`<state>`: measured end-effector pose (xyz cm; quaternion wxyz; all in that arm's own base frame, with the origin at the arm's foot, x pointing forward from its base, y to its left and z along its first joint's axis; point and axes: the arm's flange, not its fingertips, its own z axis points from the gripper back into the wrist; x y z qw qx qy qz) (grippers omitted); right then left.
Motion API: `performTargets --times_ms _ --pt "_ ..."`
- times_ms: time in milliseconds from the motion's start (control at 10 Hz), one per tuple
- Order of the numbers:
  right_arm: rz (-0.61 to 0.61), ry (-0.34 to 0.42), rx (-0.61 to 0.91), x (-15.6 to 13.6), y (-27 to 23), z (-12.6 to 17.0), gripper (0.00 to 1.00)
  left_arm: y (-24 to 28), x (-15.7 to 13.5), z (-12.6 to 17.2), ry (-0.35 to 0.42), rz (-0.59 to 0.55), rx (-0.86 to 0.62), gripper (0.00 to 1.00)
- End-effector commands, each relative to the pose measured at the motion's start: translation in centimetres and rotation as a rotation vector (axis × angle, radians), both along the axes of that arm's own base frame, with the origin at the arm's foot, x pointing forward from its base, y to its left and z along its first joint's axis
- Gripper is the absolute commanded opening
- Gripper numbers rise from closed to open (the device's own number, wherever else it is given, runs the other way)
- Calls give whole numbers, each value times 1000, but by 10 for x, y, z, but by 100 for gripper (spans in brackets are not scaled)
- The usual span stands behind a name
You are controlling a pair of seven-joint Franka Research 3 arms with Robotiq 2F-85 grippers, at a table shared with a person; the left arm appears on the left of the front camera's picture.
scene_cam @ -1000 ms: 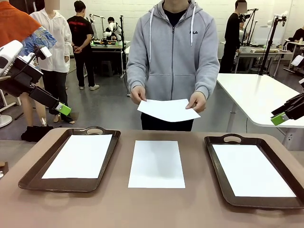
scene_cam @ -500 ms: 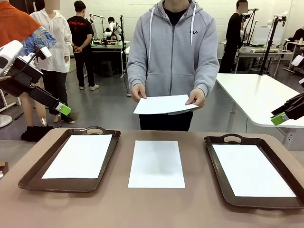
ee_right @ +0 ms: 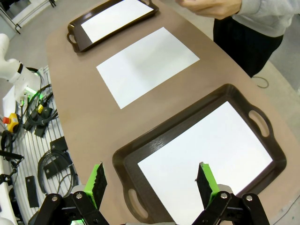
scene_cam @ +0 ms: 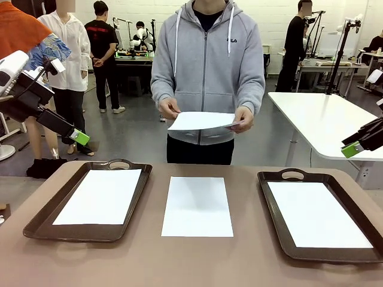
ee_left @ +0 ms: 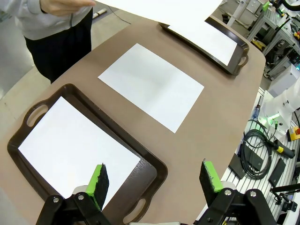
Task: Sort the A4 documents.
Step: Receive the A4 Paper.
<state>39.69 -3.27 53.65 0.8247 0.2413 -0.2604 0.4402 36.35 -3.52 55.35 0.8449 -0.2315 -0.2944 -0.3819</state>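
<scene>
Standing at the far side of the brown table (scene_cam: 179, 263), a person (scene_cam: 206, 54) has one of the A4 documents, the held sheet (scene_cam: 200, 121), lifted at about waist height. The person's right hand (scene_cam: 169, 108) pinches one end and the person's left hand (scene_cam: 243, 118) the other. This sheet lies nearly level in the air, back from the table's far edge, and touches nothing on the table.

Three more white sheets lie flat below. The middle sheet (scene_cam: 197, 205) rests on the bare tabletop with its long sides running toward the person, between two dark brown trays and apart from both. The left tray (scene_cam: 42, 224) carries the left sheet (scene_cam: 99, 195) inside its rim, and the right tray (scene_cam: 270, 209) carries the right sheet (scene_cam: 317, 213) the same way. All four sheets look blank.

The left gripper (ee_left: 153, 166) hangs in the air off the table's left side – its wrist camera looks down over the near end of the left tray. Its green-padded fingers are spread wide, with nothing between them. The right gripper (ee_right: 151, 166) hangs off the right side, above the near end of the right tray. Its jaws are just as wide and have hold of nothing. Neither gripper touches a sheet, a tray or the table
</scene>
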Motion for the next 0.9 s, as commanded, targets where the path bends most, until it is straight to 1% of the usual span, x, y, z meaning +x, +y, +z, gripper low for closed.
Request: performTargets --times_ms 0,800 --pt "3 3 0 0 0 -1 100 0 0 0 3 -1 -6 100" --pt "3 3 0 0 0 -1 100 0 0 0 3 -1 -6 100"
